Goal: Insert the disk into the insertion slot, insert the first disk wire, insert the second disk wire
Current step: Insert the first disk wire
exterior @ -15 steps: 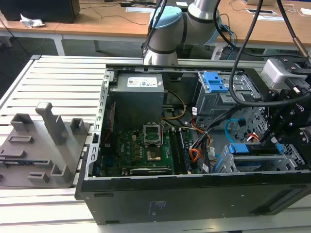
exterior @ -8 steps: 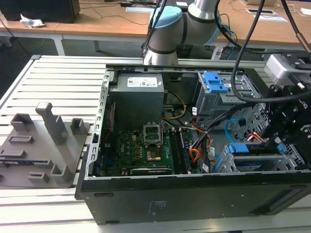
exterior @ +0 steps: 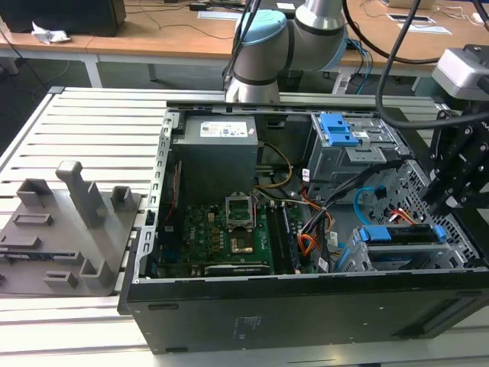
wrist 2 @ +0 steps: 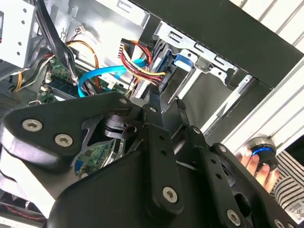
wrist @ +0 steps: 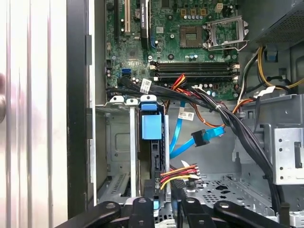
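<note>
In the exterior view, the black pincer (exterior: 437,205) is hanging over the right end of the open black computer case (exterior: 306,313), which is lying on the slatted white surface (exterior: 84,122). Just below the pincer, the flat silver disk (exterior: 403,233) in its bright blue carrier is sitting in the low grey perforated insertion slot (exterior: 462,248), so that step is looking done.

In the second wrist view, the short bundle of red, orange and black wires (wrist 2: 142,64) is running right up to the pincer (wrist 2: 166,97). The thin light-blue cable (wrist 2: 102,76) is looping beyond it.

In the first wrist view, the bundle (wrist: 180,172) is ending just beside the pincer (wrist: 164,202) at the disk's (wrist: 151,126) edge (seated or not, I cannot tell). The light-blue cable's (wrist: 183,135) black plug (wrist: 200,138) is dangling free ahead of the pincer, so the second wire is looking undone. The pincer is partly open.

White labels on the grey power supply (exterior: 214,157) and white tags (wrist: 186,116) on the cables are carrying print too small to read.
</note>
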{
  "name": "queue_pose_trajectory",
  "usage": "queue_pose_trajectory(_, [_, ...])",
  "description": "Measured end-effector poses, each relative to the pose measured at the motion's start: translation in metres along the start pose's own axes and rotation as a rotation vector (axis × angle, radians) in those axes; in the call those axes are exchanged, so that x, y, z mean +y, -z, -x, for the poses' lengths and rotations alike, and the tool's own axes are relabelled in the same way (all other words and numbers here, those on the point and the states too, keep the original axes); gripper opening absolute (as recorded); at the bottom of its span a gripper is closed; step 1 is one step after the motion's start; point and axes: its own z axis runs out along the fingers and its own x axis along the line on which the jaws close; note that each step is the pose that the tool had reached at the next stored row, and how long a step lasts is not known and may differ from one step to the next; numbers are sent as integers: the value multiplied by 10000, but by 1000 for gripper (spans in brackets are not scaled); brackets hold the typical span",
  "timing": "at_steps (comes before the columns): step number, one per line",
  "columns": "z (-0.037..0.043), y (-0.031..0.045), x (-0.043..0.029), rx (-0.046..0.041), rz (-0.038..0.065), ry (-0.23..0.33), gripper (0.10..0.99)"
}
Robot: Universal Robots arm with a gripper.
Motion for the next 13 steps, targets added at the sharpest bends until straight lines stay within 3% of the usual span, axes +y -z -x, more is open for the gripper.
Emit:
queue_pose_trajectory(4, [8,41,2,1,0,0,106])
queue_pose_trajectory(8, [9,52,20,4,0,1,106])
queue_pose_trajectory(11, [4,29,249,0,1,0,106])
queue_pose_trajectory(12, [3,26,298,0,-1,-1,106])
queue_pose_trajectory(13, [3,26,299,1,-1,1,106])
